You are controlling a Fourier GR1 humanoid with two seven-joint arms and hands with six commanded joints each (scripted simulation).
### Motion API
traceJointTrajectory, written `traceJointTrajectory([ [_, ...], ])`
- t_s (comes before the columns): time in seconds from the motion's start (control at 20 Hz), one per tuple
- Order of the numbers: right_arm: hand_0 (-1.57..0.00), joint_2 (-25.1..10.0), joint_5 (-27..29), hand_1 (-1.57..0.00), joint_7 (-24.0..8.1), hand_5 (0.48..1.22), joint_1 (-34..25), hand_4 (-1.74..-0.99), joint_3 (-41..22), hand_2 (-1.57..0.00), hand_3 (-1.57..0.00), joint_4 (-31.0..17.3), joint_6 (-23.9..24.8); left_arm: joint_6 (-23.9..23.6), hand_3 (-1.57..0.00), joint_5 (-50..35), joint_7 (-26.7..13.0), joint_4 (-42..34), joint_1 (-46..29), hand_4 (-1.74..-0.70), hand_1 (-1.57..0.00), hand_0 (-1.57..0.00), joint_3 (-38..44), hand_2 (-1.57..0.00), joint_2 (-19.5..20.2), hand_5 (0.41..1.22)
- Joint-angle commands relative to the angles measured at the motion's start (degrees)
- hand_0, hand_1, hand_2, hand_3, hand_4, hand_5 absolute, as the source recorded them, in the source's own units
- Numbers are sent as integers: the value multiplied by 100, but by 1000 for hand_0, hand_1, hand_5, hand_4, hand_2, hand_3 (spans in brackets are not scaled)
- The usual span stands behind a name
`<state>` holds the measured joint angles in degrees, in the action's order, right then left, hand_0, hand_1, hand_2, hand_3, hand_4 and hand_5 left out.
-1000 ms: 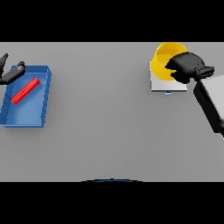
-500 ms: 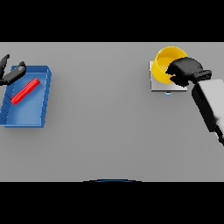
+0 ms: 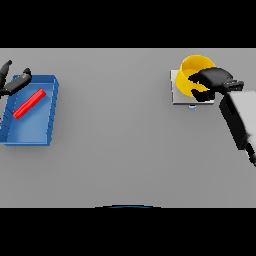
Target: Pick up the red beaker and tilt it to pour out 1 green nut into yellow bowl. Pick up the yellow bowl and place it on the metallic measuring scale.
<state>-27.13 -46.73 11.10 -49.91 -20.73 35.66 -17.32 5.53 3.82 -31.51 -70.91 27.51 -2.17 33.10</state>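
Yellow bowl [image 3: 194, 75] sits on the metallic measuring scale [image 3: 177, 95] at the far right of the grey counter [image 3: 125, 150], which is where the task wants it; the right hand [image 3: 212, 80] is over its near rim, fingers opened, letting go of it. Whether a green nut lies inside cannot be told. Red beaker [image 3: 29, 103] lies tilted on its side in the blue tray [image 3: 47, 125] at far left, with the left hand [image 3: 15, 82] beside the tray's far corner, fingers relaxed and holding nothing
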Motion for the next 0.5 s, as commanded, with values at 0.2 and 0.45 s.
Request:
traceJointTrajectory([
  [0.2, -247, 31, -37, -243, -4, 824, -77, -1448, -44, -192, -164, -80, -93, 33, 1, -6, 41, -22, -68, -834, 1, 1, -5, 1, 24, 750],
  [0.45, -80, -61, -72, -79, 0, 787, -73, -1395, -106, -62, -53, -72, -284, 31, 1, 19, 59, 57, -17, -833, 1, 1, 2, 1, 31, 760],
])
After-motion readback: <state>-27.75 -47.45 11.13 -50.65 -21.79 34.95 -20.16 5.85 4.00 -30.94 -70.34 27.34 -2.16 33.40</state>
